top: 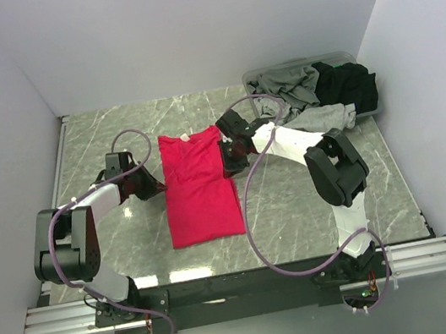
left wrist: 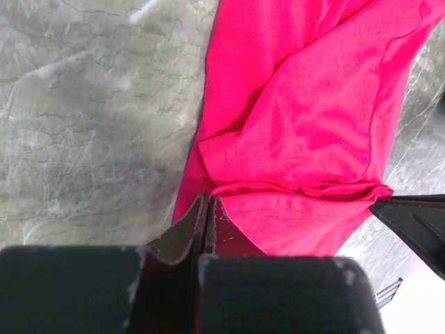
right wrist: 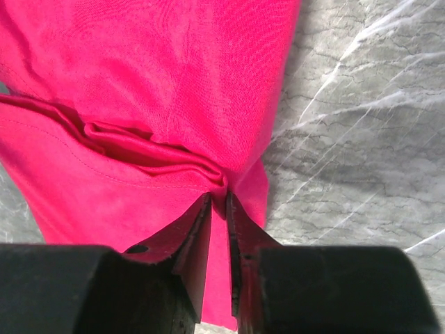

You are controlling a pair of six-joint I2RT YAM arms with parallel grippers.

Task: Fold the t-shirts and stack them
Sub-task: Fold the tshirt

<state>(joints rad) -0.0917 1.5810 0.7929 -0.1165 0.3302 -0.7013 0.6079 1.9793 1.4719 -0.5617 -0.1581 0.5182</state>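
White walls hem a grey marble-patterned table (top: 315, 203), and in its far right corner a grey plastic tub (top: 300, 62) holds crumpled grey t-shirts (top: 290, 83) and a black t-shirt (top: 351, 85) that spill over its rim. Mid-table lies the pinkish-red t-shirt (top: 199, 188), a soft narrow folded strip with bare stone along both long edges. The left gripper (left wrist: 208, 202) is closed tight at its left edge, and the right gripper (right wrist: 217, 198) stands slightly parted at a bunched fold on its right edge.

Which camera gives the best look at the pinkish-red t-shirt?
The top external view: the whole pinkish-red t-shirt lies flat, folded into a long strip. The left and right wrist views show only bunched close-up patches near its edges.
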